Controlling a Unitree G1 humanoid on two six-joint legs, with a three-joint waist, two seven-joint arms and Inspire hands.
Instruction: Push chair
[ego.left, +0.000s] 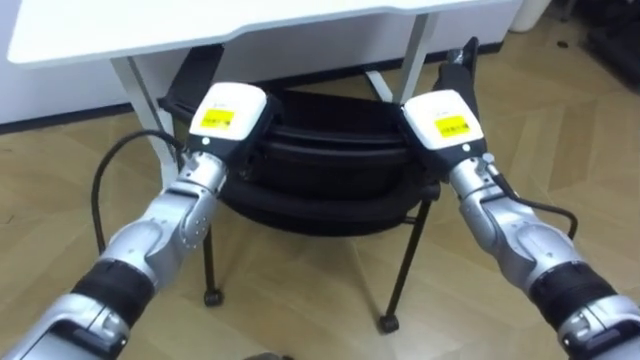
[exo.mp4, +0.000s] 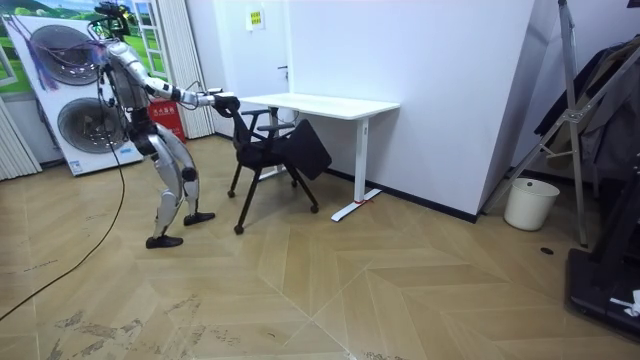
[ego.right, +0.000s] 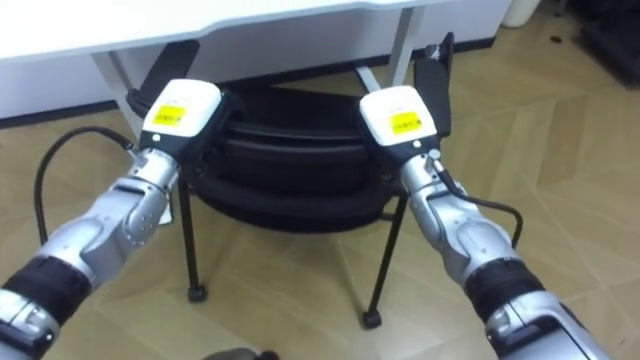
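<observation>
The left hand (ego.left: 232, 115) and right hand (ego.left: 443, 122) rest their backs up on the top rail of the black chair (ego.left: 320, 190), at 10 and 2 o'clock of its backrest. Their fingers are hidden over the rail, so I cannot tell whether either hand grips. The chair stands at 12 o'clock from the robot, its seat partly under the white counter (ego.left: 200, 25), between the counter's legs (ego.left: 140, 90). Open wood floor (ego.left: 300, 290) lies at 3, 6 and 9 o'clock of the chair.
</observation>
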